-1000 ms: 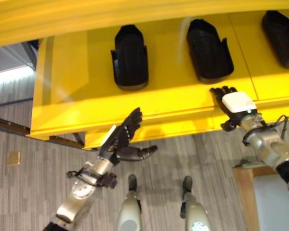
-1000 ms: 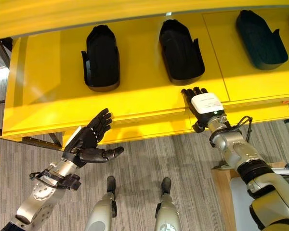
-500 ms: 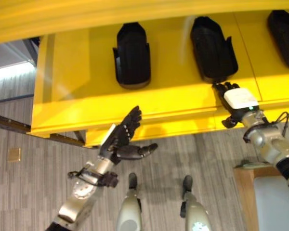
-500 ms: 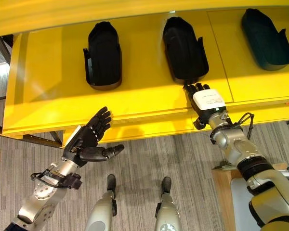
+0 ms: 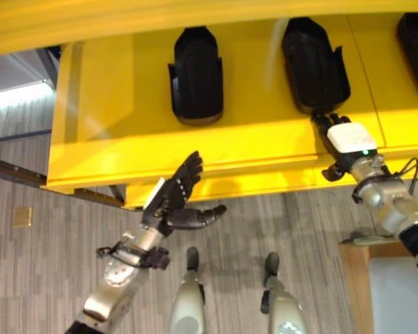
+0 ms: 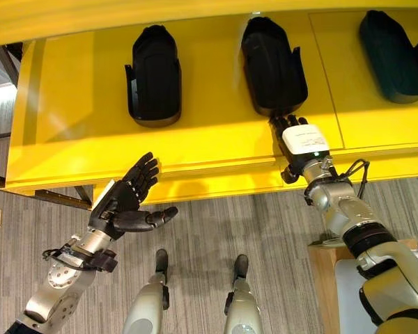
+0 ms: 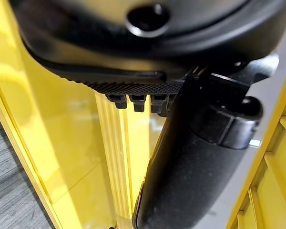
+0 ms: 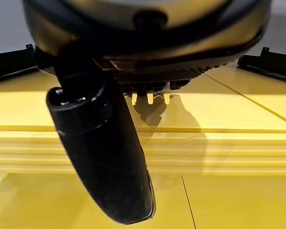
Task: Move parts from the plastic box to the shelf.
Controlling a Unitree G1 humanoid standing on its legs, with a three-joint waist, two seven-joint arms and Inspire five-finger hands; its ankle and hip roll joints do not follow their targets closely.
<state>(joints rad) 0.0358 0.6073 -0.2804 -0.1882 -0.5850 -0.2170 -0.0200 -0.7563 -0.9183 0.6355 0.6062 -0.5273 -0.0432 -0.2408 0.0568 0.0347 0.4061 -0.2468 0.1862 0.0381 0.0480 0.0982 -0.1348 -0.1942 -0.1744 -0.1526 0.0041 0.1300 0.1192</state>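
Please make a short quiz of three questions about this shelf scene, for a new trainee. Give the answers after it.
1. True or false: the left hand is holding a black part.
2. Which thing do the fingertips of the right hand reach?
A. the left part
B. the middle part
C. the floor
3. Fill in: the black parts lie on a shelf of ______ colour.

Key:
1. False. The left hand is open, with fingers straight, in front of the shelf edge, and holds nothing.
2. B. The right hand is over the shelf edge, its fingertips at the near end of the middle part; the left part lies apart from both hands.
3. Yellow.
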